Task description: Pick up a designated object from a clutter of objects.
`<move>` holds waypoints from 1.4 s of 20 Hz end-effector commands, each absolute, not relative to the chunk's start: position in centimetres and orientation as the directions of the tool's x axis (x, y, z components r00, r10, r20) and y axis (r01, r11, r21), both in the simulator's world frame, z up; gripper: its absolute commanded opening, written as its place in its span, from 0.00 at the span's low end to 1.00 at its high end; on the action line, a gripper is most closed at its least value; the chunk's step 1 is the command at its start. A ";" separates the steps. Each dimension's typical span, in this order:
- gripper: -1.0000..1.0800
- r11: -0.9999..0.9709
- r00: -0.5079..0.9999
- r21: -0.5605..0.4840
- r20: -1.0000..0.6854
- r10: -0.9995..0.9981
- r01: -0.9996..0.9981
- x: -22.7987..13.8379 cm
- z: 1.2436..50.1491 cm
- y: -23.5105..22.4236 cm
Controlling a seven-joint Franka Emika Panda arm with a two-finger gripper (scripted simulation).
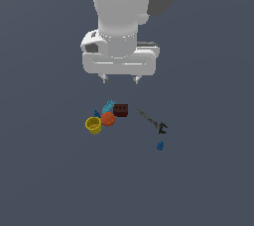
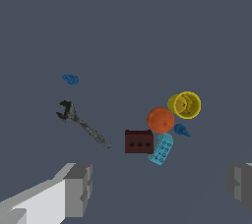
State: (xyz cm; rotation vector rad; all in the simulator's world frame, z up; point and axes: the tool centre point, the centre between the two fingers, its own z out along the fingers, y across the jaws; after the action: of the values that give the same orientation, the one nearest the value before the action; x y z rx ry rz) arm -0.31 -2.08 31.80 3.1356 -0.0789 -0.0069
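Note:
The small yellow cup (image 1: 93, 125) (image 2: 185, 104) lies on the grey floor at the exterior view's left end of the clutter, its hollow showing. It touches the orange ball (image 1: 107, 119) (image 2: 160, 120). Beside the ball are a light-blue piece (image 1: 108, 106) (image 2: 162, 149), a smaller blue piece (image 2: 181, 129) and the dark red-brown box (image 1: 120, 110) (image 2: 139, 141). My gripper (image 1: 119, 79) (image 2: 160, 188) hangs open well above the clutter, holding nothing; its fingers (image 2: 78, 188) are spread wide.
A grey-black wrench (image 1: 153, 121) (image 2: 82, 125) lies apart on the exterior view's right of the box. A small blue piece (image 1: 160, 145) (image 2: 70, 79) sits alone beyond the wrench's head. The floor is plain grey.

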 end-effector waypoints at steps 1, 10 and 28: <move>0.96 -0.999 0.999 0.005 -0.004 -0.050 -0.050 -0.3 31.8 -2.1; 0.96 -0.996 0.996 0.025 -0.017 -0.090 -0.090 -1.2 32.3 -3.6; 0.96 -0.963 0.963 -0.001 -0.015 -0.268 -0.268 1.1 26.1 -6.5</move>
State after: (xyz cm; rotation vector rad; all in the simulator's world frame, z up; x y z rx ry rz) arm 0.75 -5.93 27.32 3.1186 -0.3720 -0.0224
